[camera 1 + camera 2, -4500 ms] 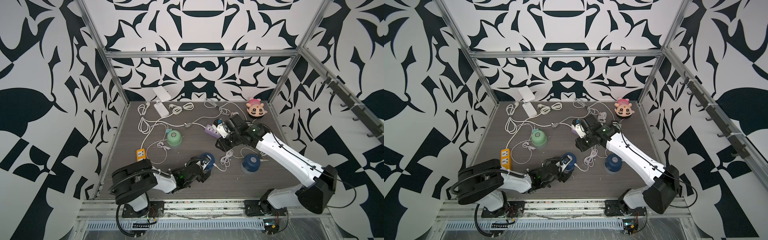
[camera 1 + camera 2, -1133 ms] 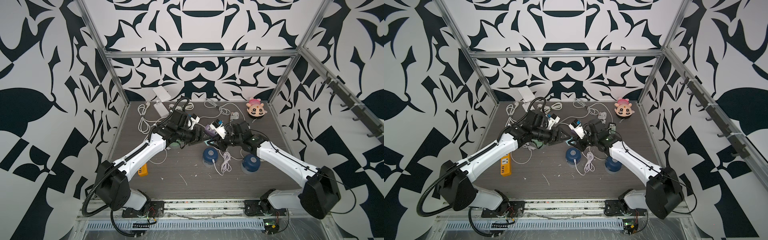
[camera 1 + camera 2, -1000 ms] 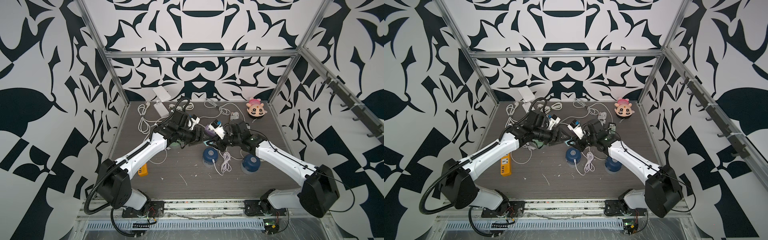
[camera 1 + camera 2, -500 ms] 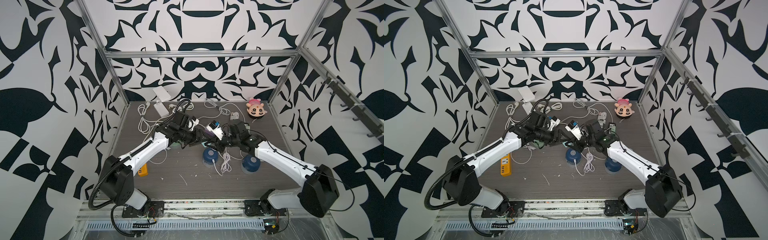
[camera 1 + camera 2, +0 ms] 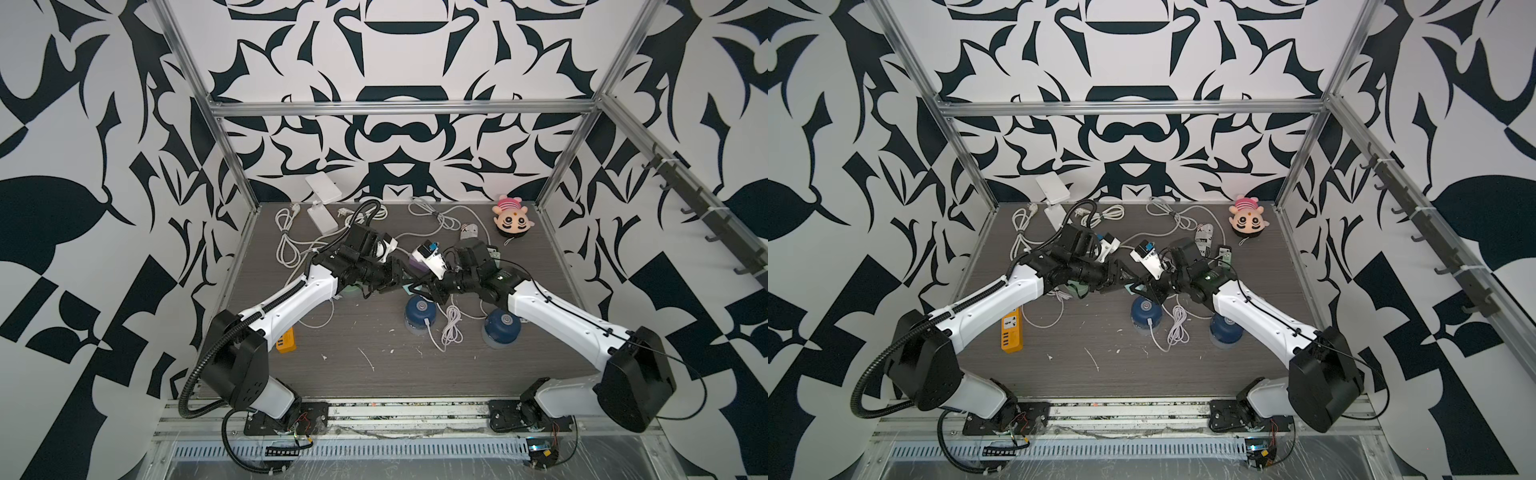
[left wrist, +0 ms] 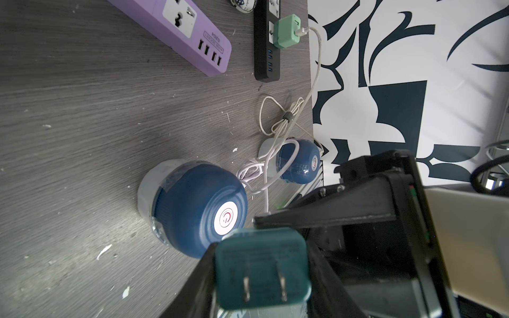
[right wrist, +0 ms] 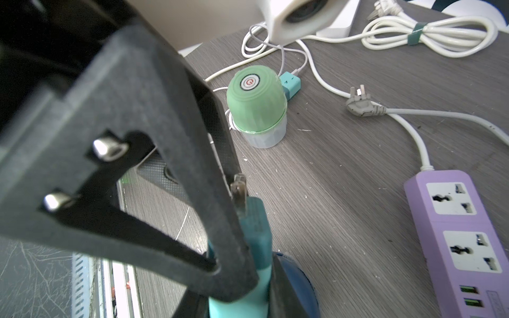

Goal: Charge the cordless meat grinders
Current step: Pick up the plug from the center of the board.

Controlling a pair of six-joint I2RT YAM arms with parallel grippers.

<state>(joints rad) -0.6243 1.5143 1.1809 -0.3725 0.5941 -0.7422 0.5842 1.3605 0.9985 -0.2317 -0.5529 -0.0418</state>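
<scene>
Two navy cordless meat grinders (image 5: pixel 419 313) (image 5: pixel 503 326) stand mid-table, seen in both top views. The mint green grinder (image 7: pixel 256 102) stands behind them, mostly hidden under my left arm in the top views. Above the nearer navy grinder (image 6: pixel 192 206) the two grippers meet on one teal charger plug (image 6: pixel 261 256). My left gripper (image 6: pixel 261 275) is shut on its sides, prongs facing the camera. My right gripper (image 7: pixel 239 289) is shut on the same plug's (image 7: pixel 256 228) lower body.
A purple power strip (image 7: pixel 462 234) lies just behind the grippers, and a black strip (image 6: pixel 266 52) holds a mint adapter (image 6: pixel 286 31). An orange strip (image 5: pixel 286 341) lies front left. White cables (image 5: pixel 449 332) trail between the grinders. A pink plush (image 5: pixel 513 220) sits at the back right.
The left gripper's jaws have narrowed onto the teal plug that the right gripper holds. The left gripper has risen and moved back, and the right gripper has shifted slightly left.
</scene>
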